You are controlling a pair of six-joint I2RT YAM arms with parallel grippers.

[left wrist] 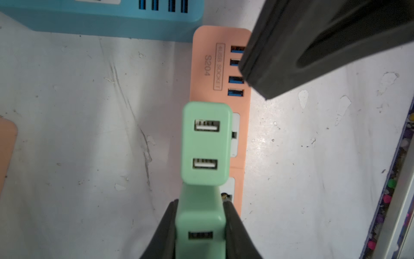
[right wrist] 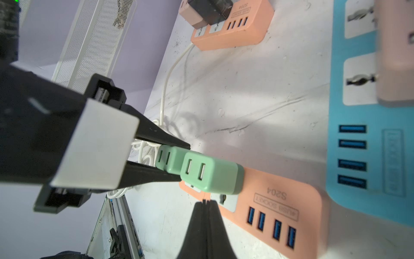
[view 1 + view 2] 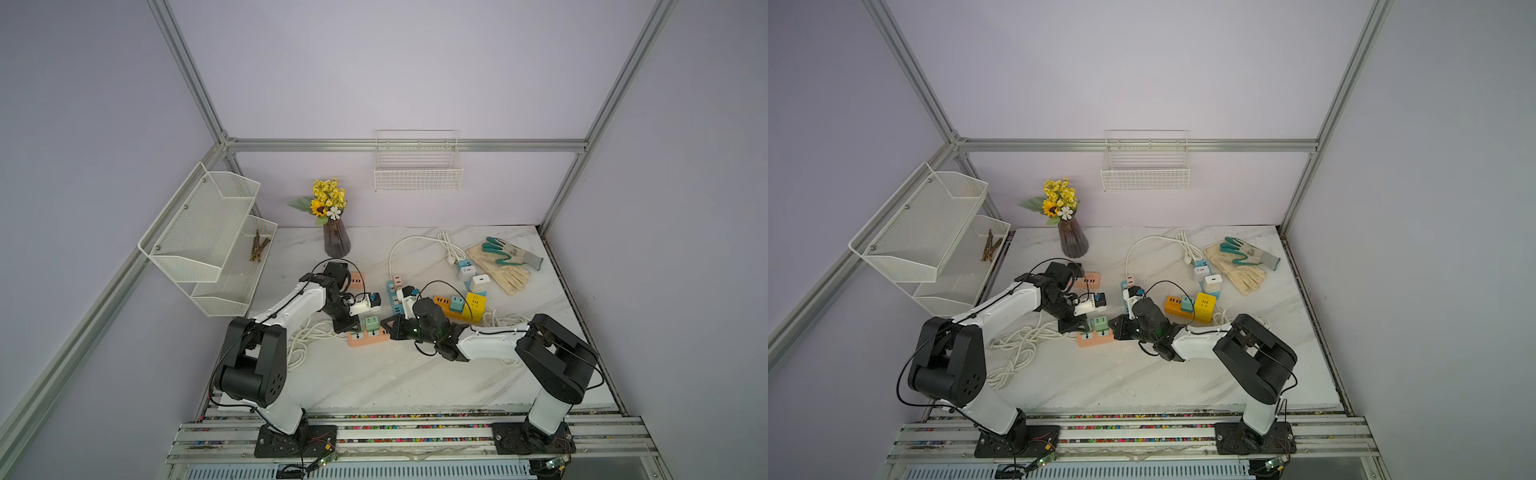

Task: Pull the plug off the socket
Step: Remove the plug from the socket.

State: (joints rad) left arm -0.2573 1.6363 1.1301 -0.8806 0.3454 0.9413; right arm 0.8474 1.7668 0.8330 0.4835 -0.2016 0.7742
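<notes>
Marble tabletop point(image 3: 374, 374): left gripper point(image 1: 200, 203) clamps green plug point(image 1: 199, 224), likely light, rigid, slick, by its flat sides; right gripper point(image 2: 204, 201) closed empty beside power strip point(image 2: 280, 195).

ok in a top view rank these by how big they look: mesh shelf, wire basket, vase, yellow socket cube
1. mesh shelf
2. wire basket
3. vase
4. yellow socket cube
The basket hangs farther back, so its true size is unsure.

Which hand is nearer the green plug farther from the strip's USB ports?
Left. The left hand is clamped on that green plug; the right hand is shut, tips at the power strip's side edge, by the other green plug.
</notes>
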